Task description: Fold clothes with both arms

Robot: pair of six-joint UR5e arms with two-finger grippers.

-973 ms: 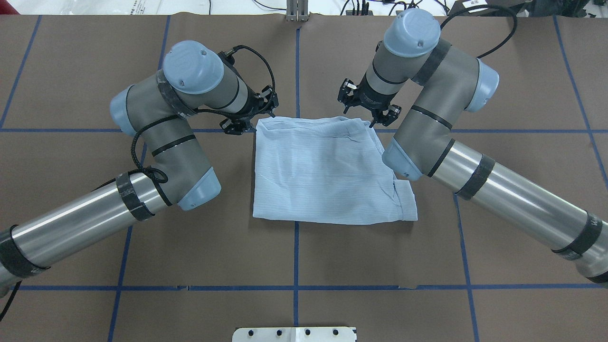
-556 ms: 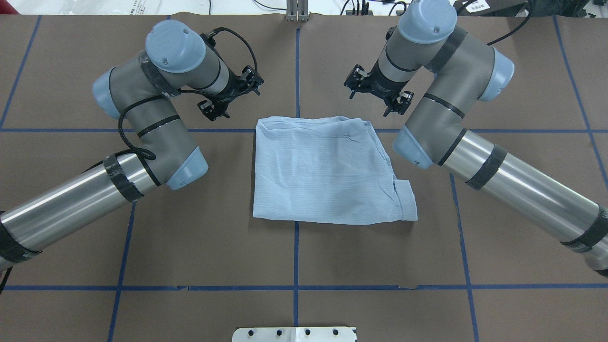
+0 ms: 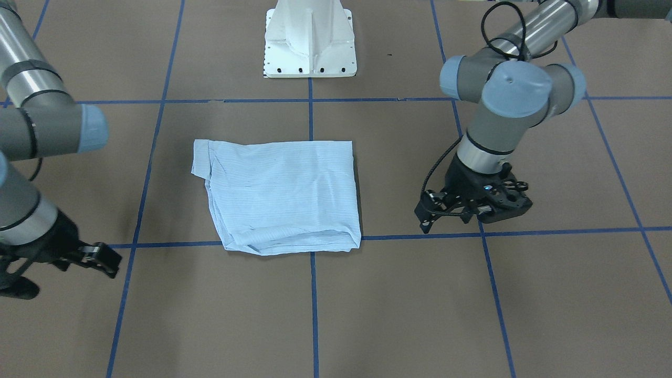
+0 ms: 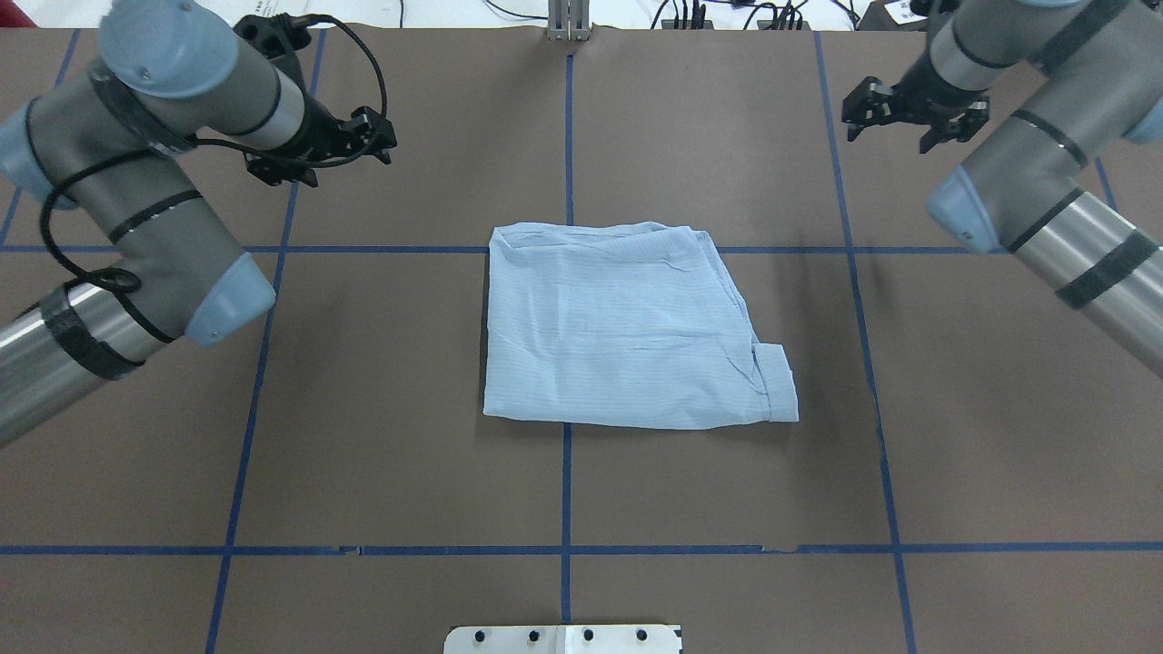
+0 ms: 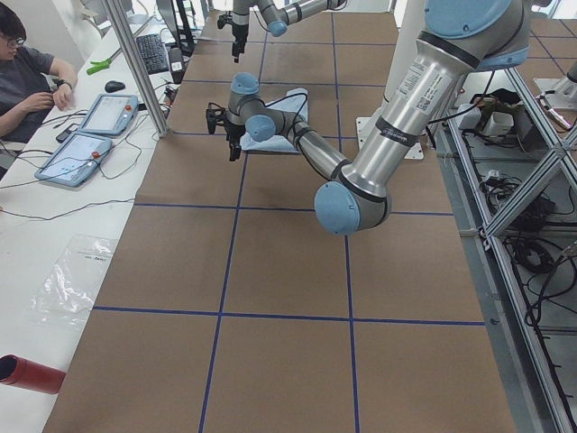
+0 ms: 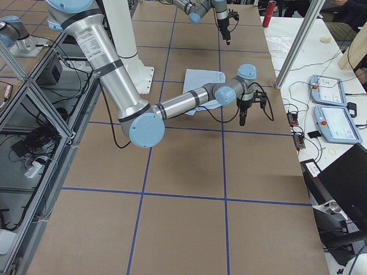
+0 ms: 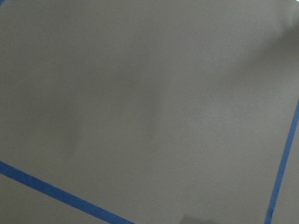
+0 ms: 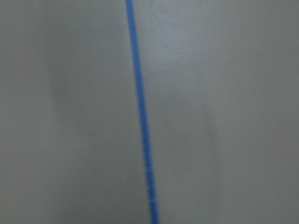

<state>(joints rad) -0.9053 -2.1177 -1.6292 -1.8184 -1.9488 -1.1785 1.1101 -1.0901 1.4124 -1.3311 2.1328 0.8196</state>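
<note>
The clothes are one light-blue striped shirt (image 4: pixel 627 327) lying folded into a rough square, flat at the table's centre (image 3: pixel 283 194). A small flap sticks out at its near right corner in the overhead view. My left gripper (image 4: pixel 320 156) hovers to the far left of the shirt, open and empty, and is also in the front-facing view (image 3: pixel 470 212). My right gripper (image 4: pixel 904 116) hangs far right of the shirt, open and empty, well apart from the cloth. Both wrist views show only brown table cover and blue tape.
Blue tape lines grid the brown table cover (image 4: pixel 382 454). The white pedestal base (image 3: pixel 310 37) stands at the robot's side of the table. In the exterior left view a person (image 5: pixel 27 81) sits at a bench with tablets (image 5: pixel 90 135), beyond the table's far edge.
Both grippers have pulled up and outward from the shirt's far corners, the left one to the left, the right one to the right. The shirt has stayed put.
</note>
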